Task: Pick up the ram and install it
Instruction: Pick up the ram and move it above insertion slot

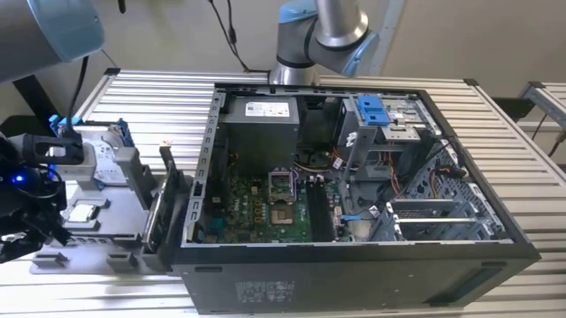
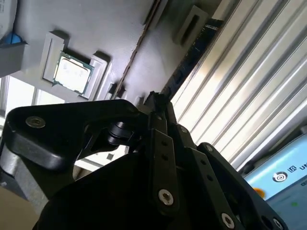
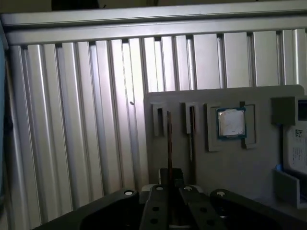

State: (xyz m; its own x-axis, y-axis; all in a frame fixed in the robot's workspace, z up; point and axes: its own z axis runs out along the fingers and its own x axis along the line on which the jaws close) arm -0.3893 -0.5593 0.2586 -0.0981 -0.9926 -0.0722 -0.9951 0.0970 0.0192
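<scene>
In gripper, above grey tray (image 3: pixel 230 167), ram (image 3: pixel 169 139) (long, thin), edge-up

The ram (image 3: pixel 169 139) is a long, narrow, flat stick, dark in colour. It is held edge-up in the gripper, above a pale grey holder plate (image 3: pixel 230 177) that lies on a ribbed metal table (image 3: pixel 72 120). In the first wrist view it is seen edge-on, as a thin brownish line running up from the gripper. In the second wrist view its dark flat side shows, running diagonally. A second stick (image 3: pixel 192 134), equally thin, stands parallel just beside it in a slot.
</scene>
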